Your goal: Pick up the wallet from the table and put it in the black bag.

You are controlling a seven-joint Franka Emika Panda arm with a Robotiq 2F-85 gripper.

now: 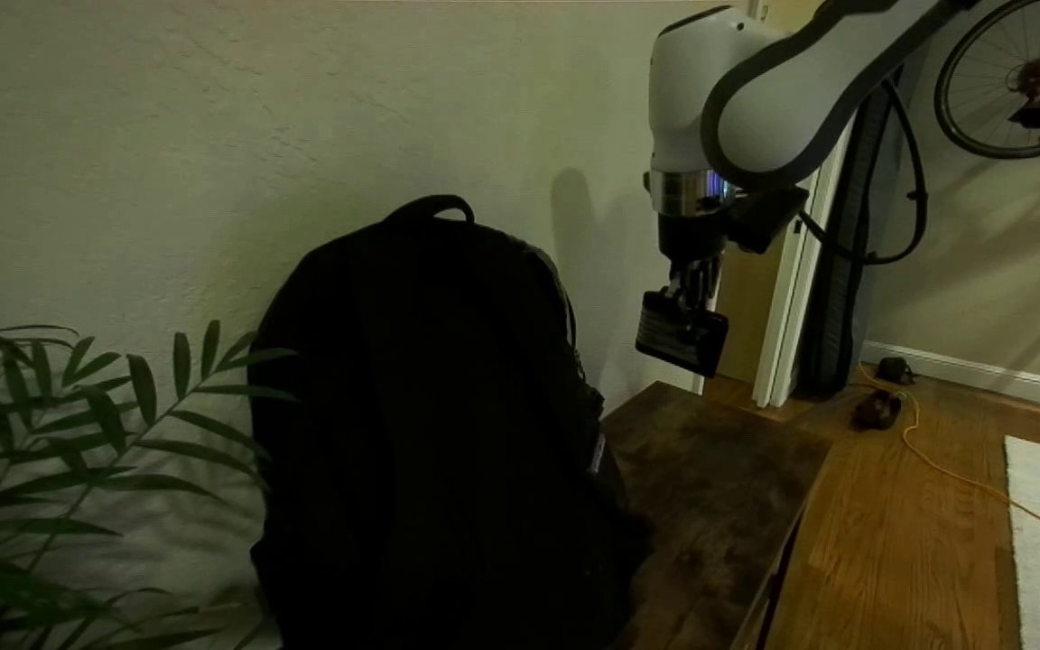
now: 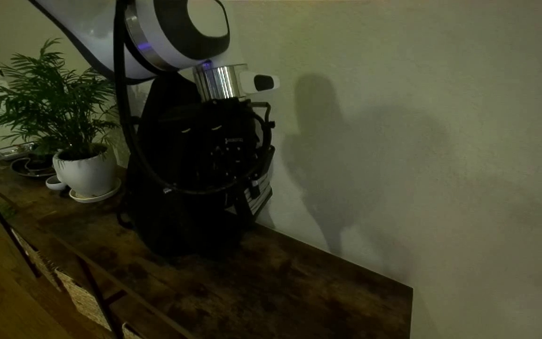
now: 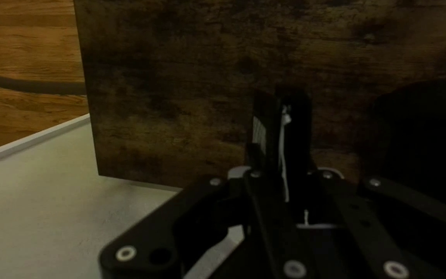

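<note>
The table (image 2: 299, 287) lies beneath the gripper (image 1: 690, 311). The black bag (image 1: 430, 433) stands on the table, apart from the gripper and to its right in the wrist view. The gripper pinches the wallet (image 1: 664, 331) at its tips, off the table; the long axis runs across the gripper's downward reach, slightly tilted, one broad face apparently toward the bag. The coming move likely turns on that sideways gap; no opening in the bag shows.
</note>
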